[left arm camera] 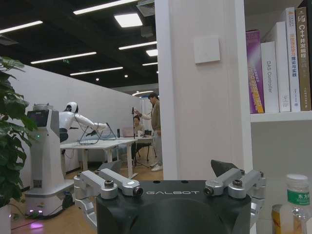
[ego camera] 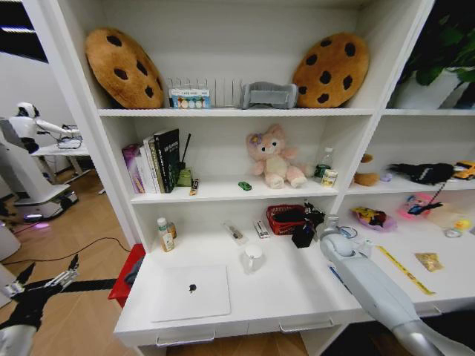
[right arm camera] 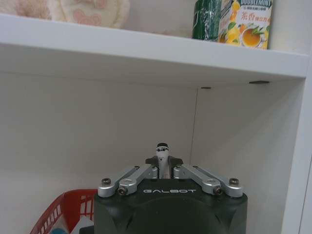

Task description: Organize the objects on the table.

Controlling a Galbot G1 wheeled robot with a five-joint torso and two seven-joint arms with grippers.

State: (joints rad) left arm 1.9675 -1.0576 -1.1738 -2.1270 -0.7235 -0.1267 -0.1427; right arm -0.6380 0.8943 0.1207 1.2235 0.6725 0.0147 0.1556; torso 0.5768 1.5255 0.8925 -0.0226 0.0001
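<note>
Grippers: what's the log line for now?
left gripper: open, beside table | right gripper: shut on small thing, by red basket

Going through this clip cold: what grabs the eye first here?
Two big cookie-shaped cushions lean at either end of the top shelf, with a pink plush toy sitting on the shelf below. On the white table a closed silver laptop lies at front left. The right hand, shut on a small object, hangs beside the red basket.
</note>
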